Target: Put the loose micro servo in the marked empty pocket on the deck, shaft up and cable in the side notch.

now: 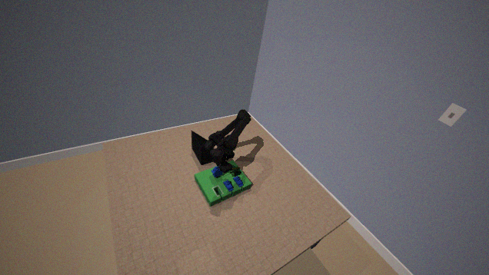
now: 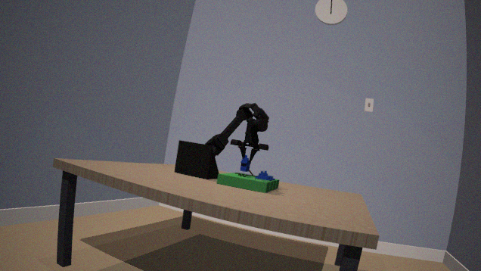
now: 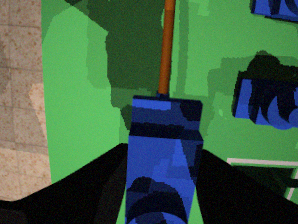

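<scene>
The loose blue micro servo (image 1: 217, 171) (image 2: 245, 164) (image 3: 162, 155) is between the fingers of my gripper (image 2: 247, 158) (image 3: 162, 155), which is shut on it. In the exterior view the servo is roughly upright, a little above the green deck (image 1: 205, 182) (image 2: 242, 183) (image 3: 70, 125). Its round top faces the wrist camera at the bottom of the view. Its orange cable (image 3: 166, 50) runs from the servo's far end to the top of the wrist view. The empty marked pocket (image 1: 217, 190) is near a deck corner; its white outline (image 3: 260, 162) shows at the wrist view's lower right.
Two blue servos sit in the deck: one (image 1: 228, 186) (image 3: 242, 97) beside the pocket, the other (image 1: 238, 181) (image 3: 260, 7) beyond it. The black box-like base (image 1: 200, 150) (image 2: 194, 159) stands behind the deck on the wooden table (image 1: 165, 215) (image 2: 321, 204).
</scene>
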You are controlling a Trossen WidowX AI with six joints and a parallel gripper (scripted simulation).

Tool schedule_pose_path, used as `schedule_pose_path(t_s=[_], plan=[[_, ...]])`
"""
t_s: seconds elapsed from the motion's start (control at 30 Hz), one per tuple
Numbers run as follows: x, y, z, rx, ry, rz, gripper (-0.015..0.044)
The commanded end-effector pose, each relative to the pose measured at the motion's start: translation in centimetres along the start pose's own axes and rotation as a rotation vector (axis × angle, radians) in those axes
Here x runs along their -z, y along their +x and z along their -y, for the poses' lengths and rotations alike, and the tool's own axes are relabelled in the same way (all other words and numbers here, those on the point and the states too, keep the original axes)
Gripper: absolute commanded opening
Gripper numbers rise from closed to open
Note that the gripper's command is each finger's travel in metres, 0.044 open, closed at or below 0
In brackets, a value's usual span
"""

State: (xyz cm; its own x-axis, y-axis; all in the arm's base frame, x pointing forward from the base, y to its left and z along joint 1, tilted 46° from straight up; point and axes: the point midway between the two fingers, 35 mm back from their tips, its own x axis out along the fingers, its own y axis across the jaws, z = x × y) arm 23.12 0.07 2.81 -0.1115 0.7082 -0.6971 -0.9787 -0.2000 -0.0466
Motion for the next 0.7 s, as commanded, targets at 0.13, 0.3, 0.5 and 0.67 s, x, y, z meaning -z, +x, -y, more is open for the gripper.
schedule_pose_path(t_s=[0.13,0.3,0.5,0.67], plan=[[4.5,-0.3,0.1,0.009,-0.004,-0.010,0.0000],[6.2,-0.3,0.1,0.009,-0.005,-0.011,0.0000],[6.2,-0.3,0.1,0.009,0.001,-0.011,0.0000],[6.2,-0.3,0.1,0.009,0.112,-0.010,0.0000]])
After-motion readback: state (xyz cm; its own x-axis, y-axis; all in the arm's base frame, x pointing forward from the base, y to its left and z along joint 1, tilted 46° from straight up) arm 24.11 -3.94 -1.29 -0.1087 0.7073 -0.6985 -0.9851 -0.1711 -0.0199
